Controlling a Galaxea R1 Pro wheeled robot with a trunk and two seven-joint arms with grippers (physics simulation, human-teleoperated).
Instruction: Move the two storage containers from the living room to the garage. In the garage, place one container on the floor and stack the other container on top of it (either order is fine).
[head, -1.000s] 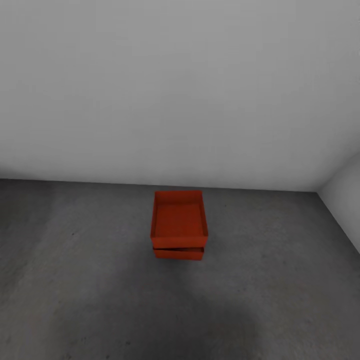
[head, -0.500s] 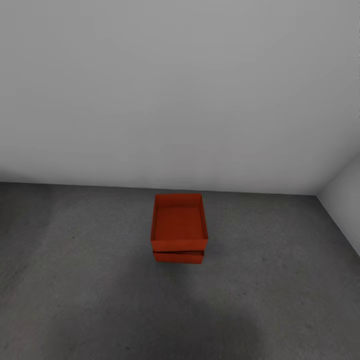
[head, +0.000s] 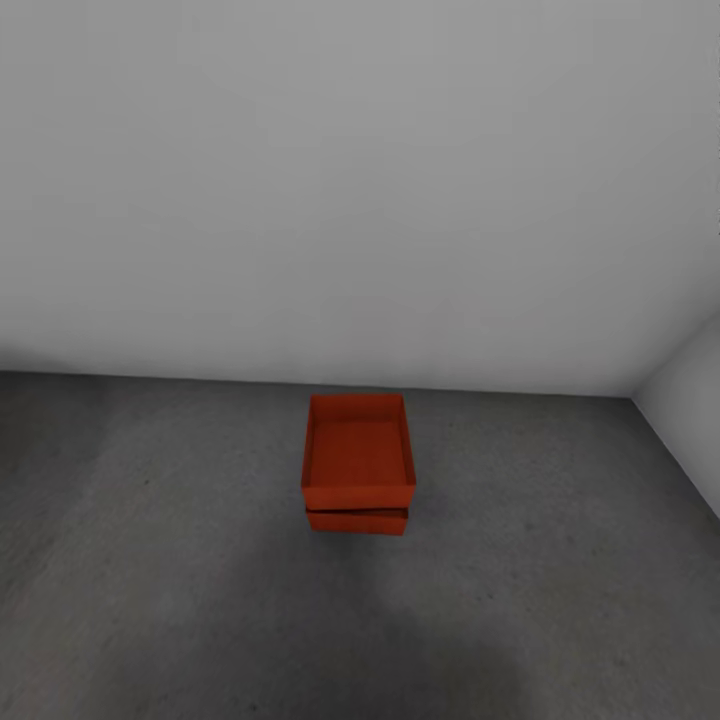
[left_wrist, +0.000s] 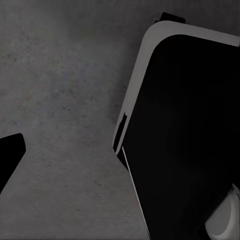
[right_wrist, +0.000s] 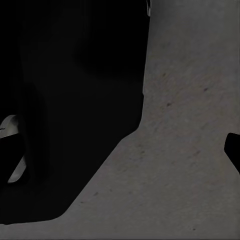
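While the upper storage container (head: 358, 452) sits open-topped on the lower storage container (head: 357, 521), it hides all but the lower one's front wall, slightly askew. Both stand mid-floor (head: 150, 600), the pale wall (head: 350, 180) close at 12 o'clock, bare concrete elsewhere. Wrist views catch dark robot bodywork (left_wrist: 185, 140); I cannot tell either end effector's state.

Matt orange-red plastic-looking storage containers (head: 358, 462) sit on rough, mottled grey concrete-like floor (head: 150, 580) below smooth matt wall (head: 360, 180).
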